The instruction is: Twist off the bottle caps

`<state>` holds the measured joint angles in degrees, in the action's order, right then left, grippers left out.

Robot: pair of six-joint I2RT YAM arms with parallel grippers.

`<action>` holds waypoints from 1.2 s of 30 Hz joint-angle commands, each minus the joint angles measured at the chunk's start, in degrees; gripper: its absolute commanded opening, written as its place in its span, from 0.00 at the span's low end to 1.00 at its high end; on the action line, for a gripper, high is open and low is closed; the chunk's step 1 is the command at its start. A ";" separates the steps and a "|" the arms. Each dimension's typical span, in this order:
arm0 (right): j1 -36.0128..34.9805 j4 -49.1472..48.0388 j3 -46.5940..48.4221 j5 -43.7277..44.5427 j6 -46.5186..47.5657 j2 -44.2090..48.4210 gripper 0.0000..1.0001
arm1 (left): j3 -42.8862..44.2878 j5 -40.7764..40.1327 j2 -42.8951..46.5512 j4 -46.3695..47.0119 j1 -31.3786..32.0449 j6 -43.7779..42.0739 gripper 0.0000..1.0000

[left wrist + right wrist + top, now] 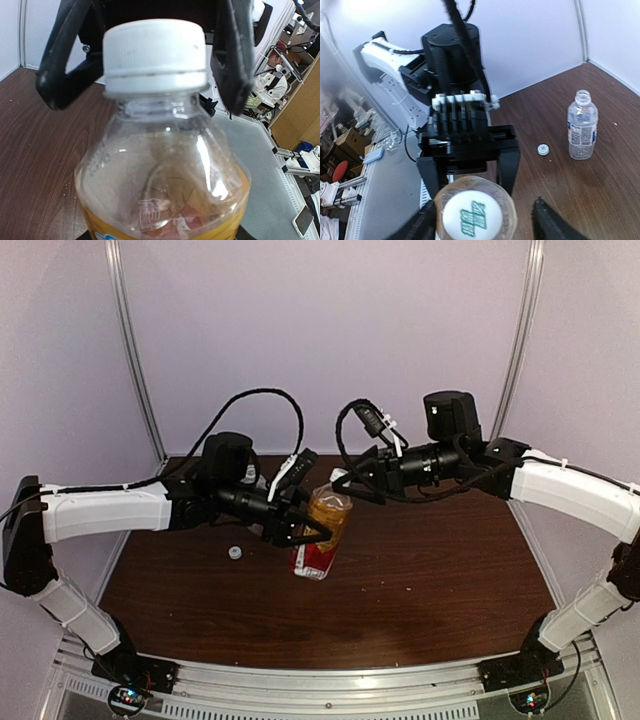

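Where pale walls (330, 330) meet, dark wood tabletop (430, 580) — one loose white cap (234, 553)

Soft, even light, with a violet cast on the walls (330, 330). In the left wrist view glare streaks the bottle (210, 165), and the cap (155, 55), up close, is soft.

**Materials and surface finishes at the workstation**

Table (430, 580): dark wood-grain top, smooth with a faint sheen. Amber bottle (165, 165) and clear bottle (582, 127): thin transparent plastic, glossy. Screwed cap (155, 55): white plastic, matt, lightly speckled. Loose cap (543, 149): white plastic. Right gripper's fingers (235, 60): black, matt plastic. Arm shells (105, 510): smooth white plastic. Front rail (330, 680): bare ribbed metal.
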<state>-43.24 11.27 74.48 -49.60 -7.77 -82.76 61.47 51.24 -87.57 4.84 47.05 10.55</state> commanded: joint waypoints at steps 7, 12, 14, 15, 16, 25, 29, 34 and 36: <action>-1.31 -9.59 -2.97 17.50 -11.45 3.66 0.92 | -2.41 -10.39 4.40 7.03 0.36 3.40 0.34; -2.78 -11.04 -1.06 19.73 -13.52 2.31 0.92 | -2.58 -12.90 4.93 7.12 0.75 4.23 0.33; -3.10 -11.10 -0.40 20.33 -14.05 2.00 0.89 | -2.46 -13.30 4.95 7.21 0.84 4.32 0.33; -3.17 -11.09 0.02 20.08 -14.11 1.73 0.87 | -2.35 -13.42 4.95 7.16 0.81 4.47 0.33; -3.28 -11.09 0.44 19.88 -14.11 1.53 0.85 | -2.25 -13.45 5.02 7.10 0.85 4.53 0.33; -3.77 -12.85 1.35 18.17 -14.20 -0.62 0.58 | -2.58 -13.69 5.71 6.81 1.12 4.56 0.32; -3.86 -13.07 1.33 17.75 -14.13 -0.73 0.46 | -2.59 -14.05 5.92 6.13 1.12 4.13 0.32; -3.95 -13.65 1.22 16.49 -14.32 -0.82 0.09 | -2.67 -14.57 5.97 6.01 1.12 3.61 0.32; -4.04 -14.29 0.68 16.21 -14.37 -0.65 0.00 | -2.75 -15.03 6.06 6.13 1.11 3.68 0.32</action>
<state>-47.03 -0.91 74.50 -32.71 -21.67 -83.31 59.33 36.67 -83.53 8.56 47.79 15.00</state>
